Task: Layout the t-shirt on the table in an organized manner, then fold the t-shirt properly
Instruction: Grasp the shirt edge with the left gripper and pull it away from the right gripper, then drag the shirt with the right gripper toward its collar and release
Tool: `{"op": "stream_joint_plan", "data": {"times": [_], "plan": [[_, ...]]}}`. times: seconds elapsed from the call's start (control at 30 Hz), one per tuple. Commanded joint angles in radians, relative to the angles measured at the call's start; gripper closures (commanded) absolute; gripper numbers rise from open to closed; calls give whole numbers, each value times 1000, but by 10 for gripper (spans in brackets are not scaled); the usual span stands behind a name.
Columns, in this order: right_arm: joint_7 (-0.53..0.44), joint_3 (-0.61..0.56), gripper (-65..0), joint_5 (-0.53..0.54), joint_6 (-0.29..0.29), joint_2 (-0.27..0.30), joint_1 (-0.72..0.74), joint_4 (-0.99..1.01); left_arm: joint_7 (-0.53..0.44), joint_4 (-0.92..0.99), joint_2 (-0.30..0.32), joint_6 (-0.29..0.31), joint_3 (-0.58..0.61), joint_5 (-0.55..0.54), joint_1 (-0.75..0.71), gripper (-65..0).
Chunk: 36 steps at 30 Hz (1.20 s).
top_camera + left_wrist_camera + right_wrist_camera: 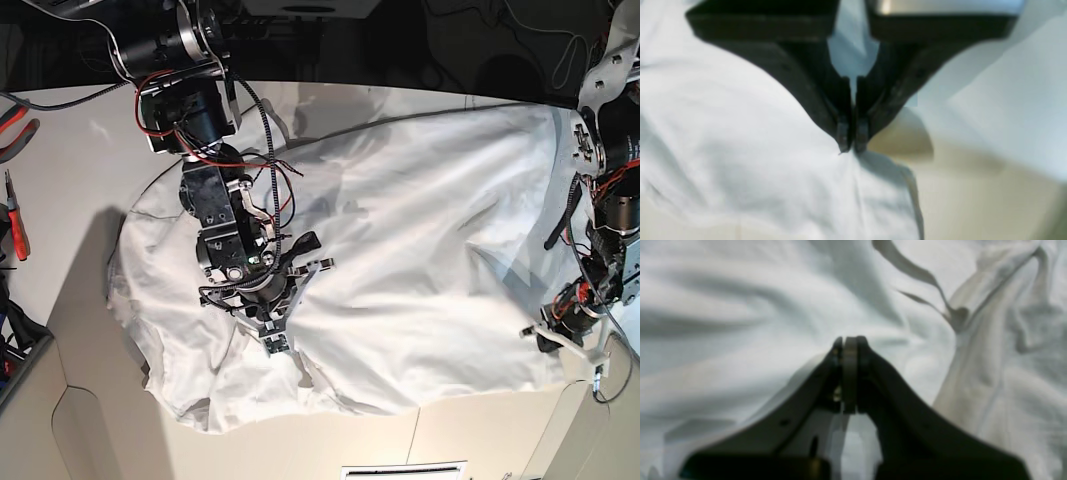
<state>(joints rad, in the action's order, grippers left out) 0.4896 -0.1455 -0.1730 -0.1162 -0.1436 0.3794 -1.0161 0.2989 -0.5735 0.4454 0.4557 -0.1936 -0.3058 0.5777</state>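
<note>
We see the table (80, 240), wide and white, with the shirt (420, 270) spread over most of it, full of wrinkles. Our right gripper (849, 340) is squeezed tight, its fingers (863, 350) pressed together over the rumpled middle of the shirt, with cloth all around the tips. Our left gripper (851, 148) is pinched tight too, its fingers (842, 133) biting the shirt's edge, bare table just beside them.

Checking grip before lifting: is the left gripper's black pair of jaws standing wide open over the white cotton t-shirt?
No, the left gripper is shut, pinching the white cotton t-shirt.
</note>
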Motion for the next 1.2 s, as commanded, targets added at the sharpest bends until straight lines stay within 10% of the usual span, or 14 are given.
{"op": "stream_joint_plan", "data": {"times": [0.0,0.17,0.23,0.3,0.53,0.7,0.9,1.17], "plan": [[-22,-1,0,5,-4,-6,27,-18,-30,-41,32,4,-2,-12,35,0],[-22,-1,0,5,-4,-6,27,-18,-45,-108,60,19,-2,-13,74,0],[-22,-1,0,5,-4,-6,27,-18,-53,-109,57,111,2,-12,101,0],[-22,-1,0,5,-4,-7,27,-18,-60,-109,53,153,26,-12,121,-175],[-22,-1,0,4,-4,-6,27,-18,-62,-109,56,-69,146,51,139,-241],[-22,-1,0,-56,-2,-5,40,-19,6,-109,56,-77,149,45,134,-240],[7,0,0,-86,43,13,52,-111,204,-118,88,241,148,-240,102,0],[225,54,0,-39,62,106,22,-317,600,-230,131,242,148,-696,-101,0]]}}
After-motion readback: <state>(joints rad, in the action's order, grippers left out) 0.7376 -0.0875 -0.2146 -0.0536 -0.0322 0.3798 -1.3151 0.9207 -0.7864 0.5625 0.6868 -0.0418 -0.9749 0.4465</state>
